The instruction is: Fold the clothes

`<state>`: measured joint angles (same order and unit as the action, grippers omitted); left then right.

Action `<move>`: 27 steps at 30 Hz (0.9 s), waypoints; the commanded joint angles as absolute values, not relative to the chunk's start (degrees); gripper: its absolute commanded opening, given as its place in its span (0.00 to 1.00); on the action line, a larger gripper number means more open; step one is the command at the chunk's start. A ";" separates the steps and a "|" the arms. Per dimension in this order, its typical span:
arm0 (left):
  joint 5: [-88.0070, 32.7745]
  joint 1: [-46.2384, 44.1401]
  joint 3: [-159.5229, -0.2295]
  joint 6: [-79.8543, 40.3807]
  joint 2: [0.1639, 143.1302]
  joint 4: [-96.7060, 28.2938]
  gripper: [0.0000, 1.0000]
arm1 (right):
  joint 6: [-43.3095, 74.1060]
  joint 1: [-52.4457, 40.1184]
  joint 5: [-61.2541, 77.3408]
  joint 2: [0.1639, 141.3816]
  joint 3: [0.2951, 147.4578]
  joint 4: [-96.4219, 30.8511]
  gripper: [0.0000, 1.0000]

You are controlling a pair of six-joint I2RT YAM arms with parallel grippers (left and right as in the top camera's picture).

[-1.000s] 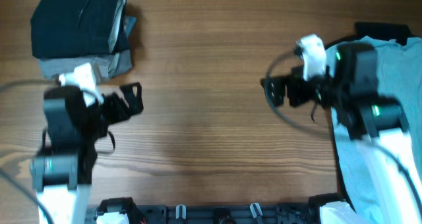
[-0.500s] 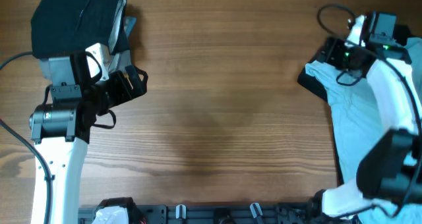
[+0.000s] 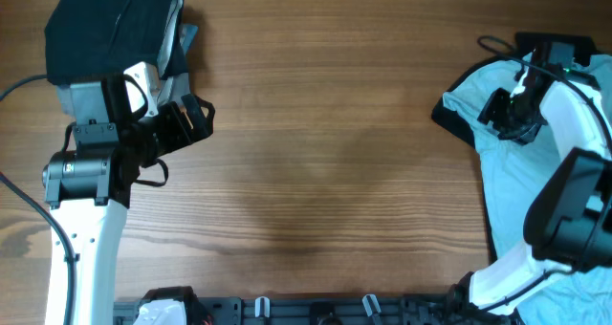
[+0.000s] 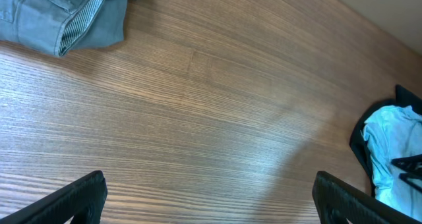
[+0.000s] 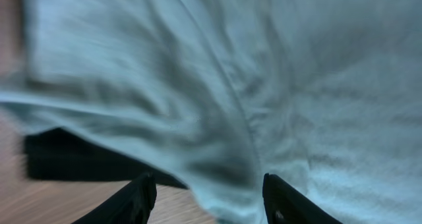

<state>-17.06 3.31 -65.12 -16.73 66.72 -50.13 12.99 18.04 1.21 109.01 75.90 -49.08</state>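
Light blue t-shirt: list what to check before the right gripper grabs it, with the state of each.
1. Right gripper open: ok, its fingers stand well apart in the wrist view.
2. Right gripper over the light blue t-shirt: ok, pale fabric fills the wrist view.
3. Fingers touching the fabric: cannot tell, the wrist view is blurred.
4. T-shirt lying flat: not ok, it is rumpled and bunched at the table's right edge.
5. Black garment out of the grab: not ok, it lies under the shirt's edge and might come along.
6. Left gripper free: ok, open over bare wood, holding nothing.
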 commanded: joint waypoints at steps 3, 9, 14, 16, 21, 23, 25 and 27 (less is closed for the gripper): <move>-17.91 3.01 -66.39 -16.97 66.87 -49.95 1.00 | 15.64 17.93 -1.56 112.68 76.01 -48.25 0.61; -17.93 3.01 -66.39 -16.97 66.87 -50.00 1.00 | 17.56 17.93 -1.56 112.92 76.01 -48.36 0.39; -17.91 3.01 -66.39 -16.95 66.87 -49.98 1.00 | 19.64 18.46 -3.11 112.25 76.18 -48.73 0.07; -17.91 3.01 -66.39 -16.95 66.87 -49.98 1.00 | 19.49 19.86 -3.01 111.39 76.73 -49.12 0.10; -17.72 3.01 -66.39 -16.95 66.87 -49.98 1.00 | 16.53 22.76 0.60 110.21 76.77 -49.30 0.04; -17.72 3.01 -66.39 -16.97 66.87 -49.98 1.00 | 16.40 23.90 2.17 110.17 76.77 -49.30 0.04; -17.72 3.01 -66.39 -16.95 66.87 -49.98 1.00 | 12.86 25.30 7.05 110.04 76.79 -47.97 0.04; -17.72 3.01 -66.39 -16.95 66.87 -49.98 1.00 | 2.52 26.61 20.23 109.08 76.79 -45.80 0.04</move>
<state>-17.06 3.31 -65.12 -16.73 66.72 -50.13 14.90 24.67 3.90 111.72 75.90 -48.05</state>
